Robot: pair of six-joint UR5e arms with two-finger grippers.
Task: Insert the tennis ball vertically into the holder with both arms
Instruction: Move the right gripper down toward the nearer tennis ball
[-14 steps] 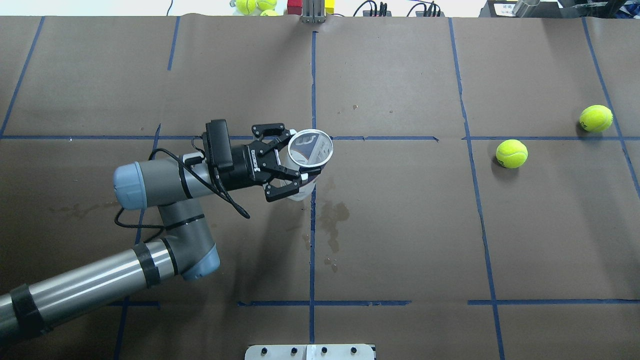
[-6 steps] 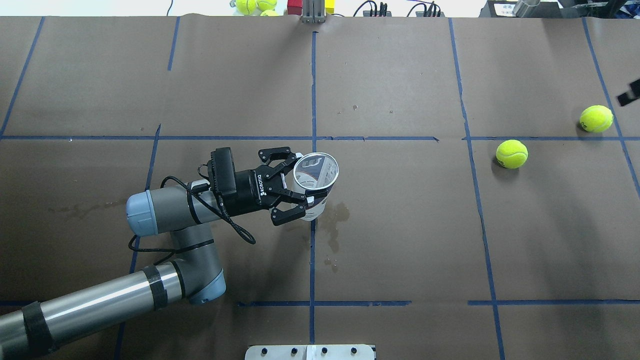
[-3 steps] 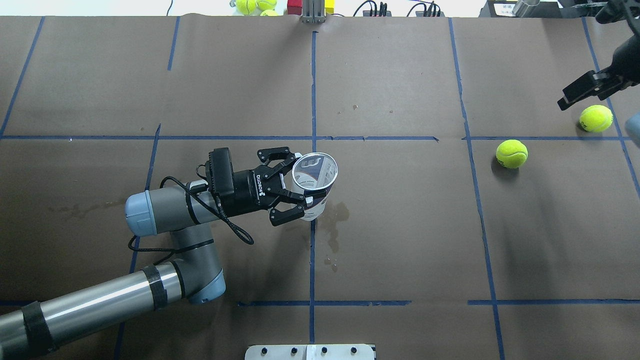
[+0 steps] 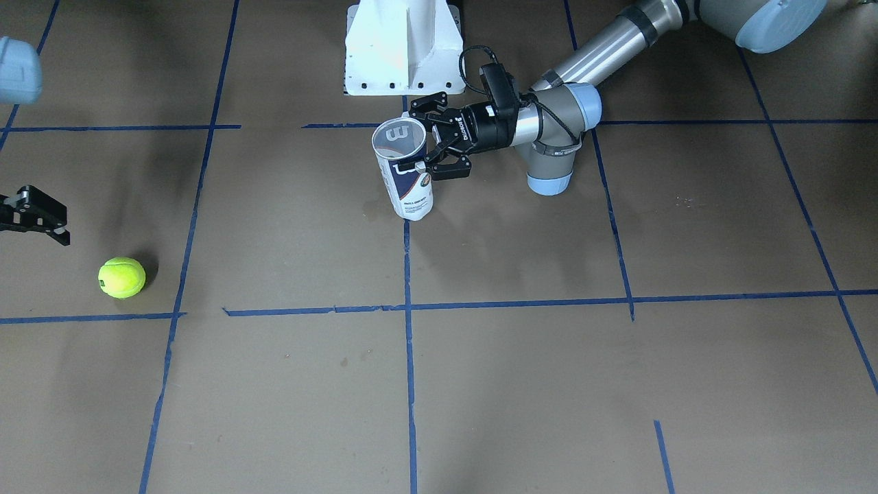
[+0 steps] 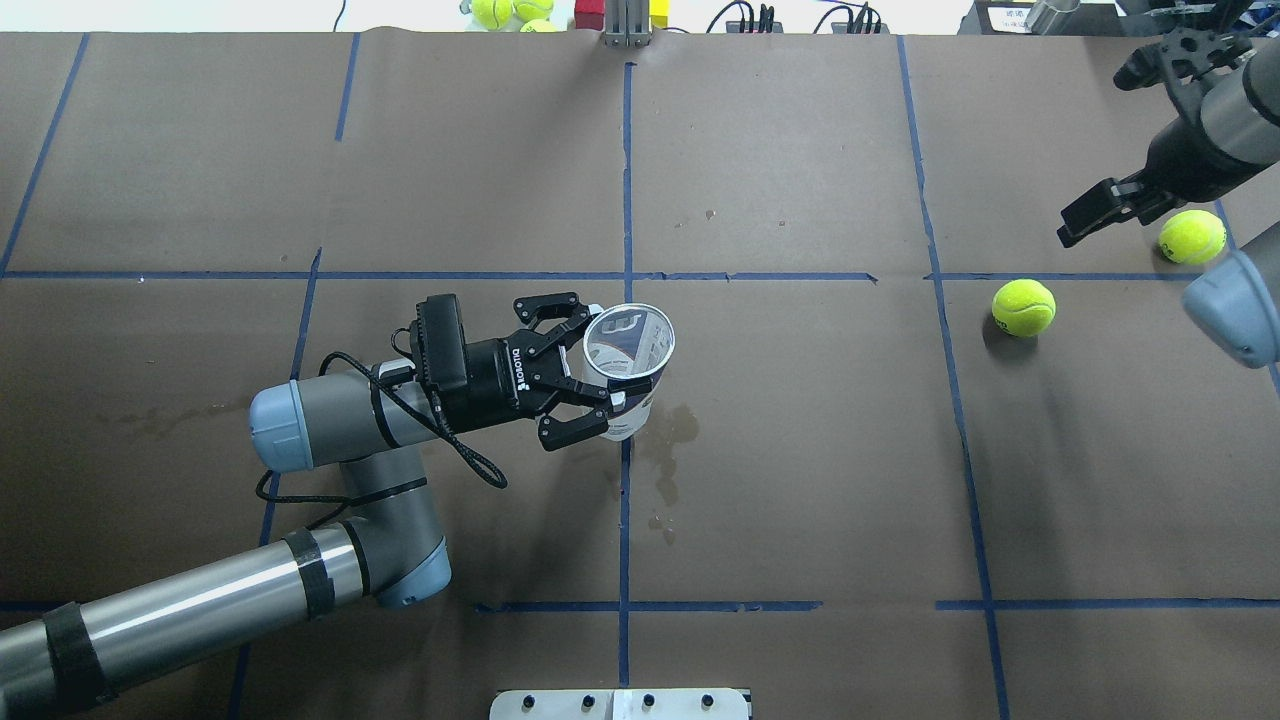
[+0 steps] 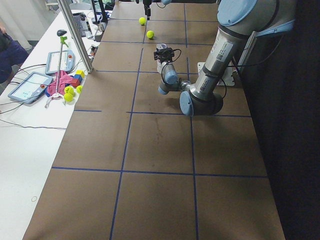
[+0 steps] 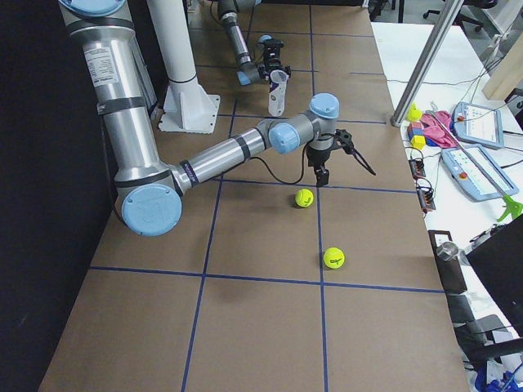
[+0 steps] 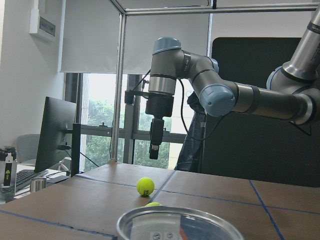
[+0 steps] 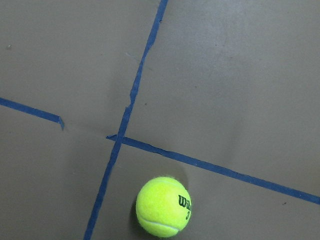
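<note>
Brown paper with blue tape lines covers the worktop [image 5: 800, 480]. The holder [image 5: 625, 350] is held upright in the air above the centre line, and the left end effector [image 5: 598, 370] is clamped around its upper wall. Two tennis balls [image 5: 1023, 307] lie well apart from it, toward the right edge, near the right end effector [image 8: 153, 150]. I cannot tell how wide that one's fingers are set.

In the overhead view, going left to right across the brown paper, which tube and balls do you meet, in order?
Clear plastic tube with a white and navy label → yellow-green tennis ball → second yellow-green tennis ball, near the right edge.
</note>
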